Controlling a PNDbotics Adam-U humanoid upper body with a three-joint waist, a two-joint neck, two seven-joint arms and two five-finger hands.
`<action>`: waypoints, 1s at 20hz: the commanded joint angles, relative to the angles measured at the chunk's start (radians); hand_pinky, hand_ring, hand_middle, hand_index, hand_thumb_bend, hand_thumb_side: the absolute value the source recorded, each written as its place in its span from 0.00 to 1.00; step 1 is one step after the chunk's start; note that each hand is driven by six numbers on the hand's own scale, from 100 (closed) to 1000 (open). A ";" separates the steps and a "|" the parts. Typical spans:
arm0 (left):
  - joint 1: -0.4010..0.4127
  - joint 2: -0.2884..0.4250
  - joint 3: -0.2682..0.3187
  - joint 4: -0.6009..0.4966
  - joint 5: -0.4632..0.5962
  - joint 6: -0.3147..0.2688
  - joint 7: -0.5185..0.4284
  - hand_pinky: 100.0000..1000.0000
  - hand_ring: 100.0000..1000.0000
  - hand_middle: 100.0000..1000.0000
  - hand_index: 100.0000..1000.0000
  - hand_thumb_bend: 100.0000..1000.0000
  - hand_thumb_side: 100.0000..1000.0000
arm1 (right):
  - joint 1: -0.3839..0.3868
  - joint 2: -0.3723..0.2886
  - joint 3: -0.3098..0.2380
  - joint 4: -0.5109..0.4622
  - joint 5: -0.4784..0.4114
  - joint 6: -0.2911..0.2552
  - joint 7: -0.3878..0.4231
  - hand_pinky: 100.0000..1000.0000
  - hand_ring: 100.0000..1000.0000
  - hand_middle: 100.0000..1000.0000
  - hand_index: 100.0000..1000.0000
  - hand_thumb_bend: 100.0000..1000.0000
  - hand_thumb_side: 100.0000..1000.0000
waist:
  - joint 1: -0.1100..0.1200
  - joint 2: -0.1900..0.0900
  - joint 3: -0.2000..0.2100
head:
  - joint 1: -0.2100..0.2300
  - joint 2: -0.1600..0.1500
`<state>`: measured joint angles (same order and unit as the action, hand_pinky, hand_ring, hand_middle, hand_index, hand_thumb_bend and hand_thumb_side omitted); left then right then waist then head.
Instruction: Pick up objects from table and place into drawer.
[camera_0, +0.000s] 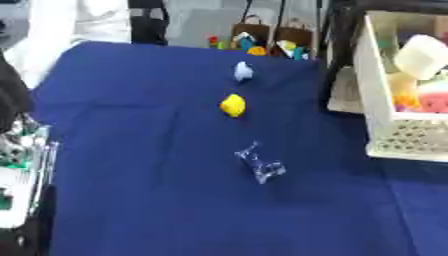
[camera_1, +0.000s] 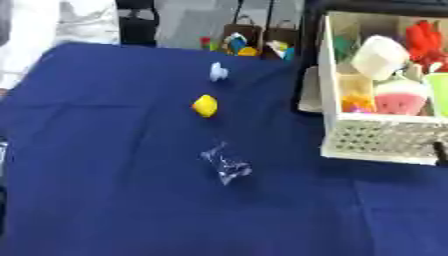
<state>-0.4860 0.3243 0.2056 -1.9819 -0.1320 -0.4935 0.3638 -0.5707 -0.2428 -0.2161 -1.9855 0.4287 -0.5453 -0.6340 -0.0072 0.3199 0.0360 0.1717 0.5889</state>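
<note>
Only part of a robot hand is showing, at the left edge, so the state of the fingers cannot be told. Three objects are lying in a line down the middle of the blue worktop (camera_0: 131, 150): a pale blue piece (camera_0: 242, 71) farthest, a yellow piece (camera_0: 233, 105) between, and a clear crumpled wrapper (camera_0: 260, 163) nearest. The white drawer (camera_1: 376, 137) is standing to the right, so the right arm is judged nearer.

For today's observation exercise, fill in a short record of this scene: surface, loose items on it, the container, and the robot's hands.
surface: blue cloth over the table
loose items: pale blue-white object farthest, yellow object in the middle, clear crumpled wrapper nearest, lying apart
container: white drawer at right, already holding several toys
robot hands: one partly in view at the left edge
</note>
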 joint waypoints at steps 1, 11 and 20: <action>-0.023 0.067 -0.006 -0.018 0.002 0.023 -0.025 0.50 0.71 0.71 0.83 0.36 0.94 | -0.007 -0.017 -0.002 -0.014 -0.001 -0.010 -0.011 0.69 0.74 0.67 0.78 0.00 1.00 | 0.003 -0.023 -0.002 | 0.002 0.013; -0.083 0.242 -0.042 -0.018 -0.103 0.201 -0.134 0.50 0.72 0.69 0.85 0.31 0.90 | 0.002 -0.017 0.003 -0.014 -0.007 -0.007 -0.006 0.69 0.74 0.67 0.78 0.00 1.00 | 0.007 -0.035 -0.009 | -0.024 0.014; -0.094 0.473 -0.166 -0.018 -0.263 0.416 -0.453 0.54 0.74 0.74 0.91 0.32 0.89 | 0.009 -0.019 0.013 -0.014 -0.016 -0.007 0.006 0.69 0.74 0.67 0.78 0.00 1.00 | 0.019 -0.047 -0.026 | -0.012 0.015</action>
<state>-0.5651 0.7359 0.0486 -1.9826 -0.3753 -0.0918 -0.0519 -0.5534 -0.2428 -0.2070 -1.9855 0.4234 -0.5443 -0.6242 0.0100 0.2956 0.0112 0.1557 0.5973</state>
